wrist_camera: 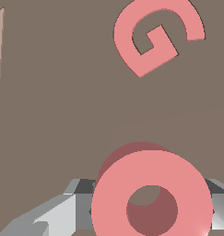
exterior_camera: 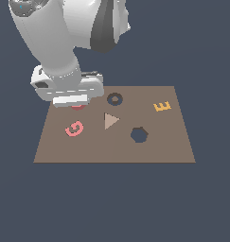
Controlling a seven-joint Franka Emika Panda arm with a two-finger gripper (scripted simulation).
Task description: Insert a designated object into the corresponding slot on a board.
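Ring [wrist_camera: 151, 193] betw gripper fingers [wrist_camera: 53, 214], nr board [exterior_camera: 111, 146] edge

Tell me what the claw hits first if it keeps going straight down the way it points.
Most likely the red ring, which sits right between the claw's fingers, and under it the brown board. Whether the claw already grips the ring cannot be told.

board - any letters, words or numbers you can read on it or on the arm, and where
"G" – a pink letter piece lying on the board, toward the exterior view's left; also clear in the wrist view.
"E" – a yellow letter piece on the board, toward the exterior view's right.
The red ring looks like an "O" but may be just a shape.
No readable text on the arm.
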